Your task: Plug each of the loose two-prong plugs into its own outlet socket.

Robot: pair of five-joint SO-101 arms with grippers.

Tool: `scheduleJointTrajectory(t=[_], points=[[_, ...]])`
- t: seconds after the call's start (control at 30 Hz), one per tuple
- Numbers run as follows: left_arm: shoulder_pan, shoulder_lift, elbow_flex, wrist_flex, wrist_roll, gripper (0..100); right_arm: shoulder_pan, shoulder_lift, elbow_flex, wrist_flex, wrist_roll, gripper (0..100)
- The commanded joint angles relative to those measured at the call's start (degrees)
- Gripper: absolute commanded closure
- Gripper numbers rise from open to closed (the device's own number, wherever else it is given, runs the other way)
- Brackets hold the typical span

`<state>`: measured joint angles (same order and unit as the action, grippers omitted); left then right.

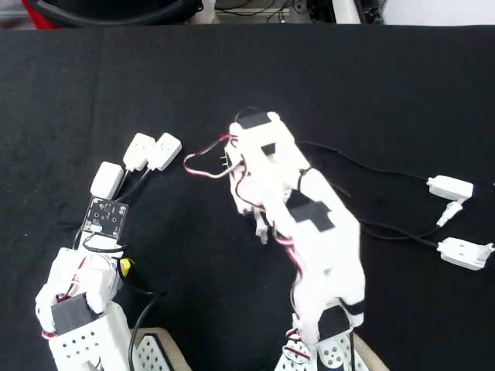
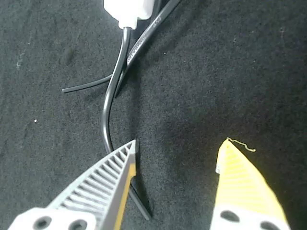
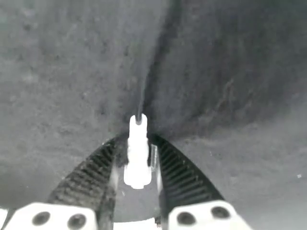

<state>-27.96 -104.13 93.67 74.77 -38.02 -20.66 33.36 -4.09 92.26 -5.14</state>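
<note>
So the right gripper (image 3: 138, 142) has its jaws clamped down on a small white plug (image 3: 137, 158). It's pinched by the body, and it looks like the cable end pokes out past the fingertips, with a thin cable (image 3: 144, 91) trailing off across the black table (image 1: 371, 85). My guess is it's held like that so the plug stays straight for lining up with a socket. In the high view that arm sits mid-table, between a cluster of three white blocks (image 1: 139, 151) on the left and a pair of white pieces (image 1: 450, 187) way out right. Honestly can't tell which of those are the sockets. The left gripper (image 2: 180, 143) is partly open with nothing in it, hovering over a black cord (image 2: 108, 110) that runs up to a white housing (image 2: 127, 9), probably parked there to steady it.
</note>
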Motion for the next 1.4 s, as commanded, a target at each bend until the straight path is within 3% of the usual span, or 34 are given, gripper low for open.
scheduleJointTrajectory(t=[0.0, 0.23, 0.43, 0.57, 0.73, 0.83, 0.93, 1.13, 1.27, 1.37], points=[[-0.31, -0.35, -0.13, -0.53, 0.18, 73, -1.49, -17.80, 13.85, -9.58, 0.18, 98.6], [-0.31, -0.35, -0.13, -0.53, 0.18, 73, -2.99, -45.49, 34.15, -24.70, 0.00, 98.6], [1.98, -0.35, -0.04, -0.44, 0.18, 73, -3.52, -65.27, 47.87, -37.27, -6.51, 98.6], [2.59, -0.35, -0.13, -0.44, 0.09, 73, -8.62, -76.00, 56.22, -44.22, -7.30, 98.6], [11.65, -0.35, -2.33, -0.62, 0.62, 73, -15.03, -88.40, 70.11, -61.98, -13.45, 98.6], [18.68, -0.44, -5.41, -0.88, 5.19, 73, -15.56, -97.10, 79.16, -74.29, -18.99, 98.6], [25.63, -0.44, -10.42, -0.97, 9.41, 73, -15.74, -107.74, 87.16, -81.49, -19.69, 98.7], [36.97, -0.44, -16.22, -8.70, 22.42, 76, -15.21, -131.47, 96.57, -79.47, -20.04, 98.7], [42.33, -0.35, -14.11, -16.88, 27.60, 97, -13.45, -145.45, 99.30, -71.74, -20.04, 98.7], [44.88, -0.35, -10.77, -21.19, 29.45, 92, -16.00, -144.66, 96.75, -65.67, -20.04, 98.7]])
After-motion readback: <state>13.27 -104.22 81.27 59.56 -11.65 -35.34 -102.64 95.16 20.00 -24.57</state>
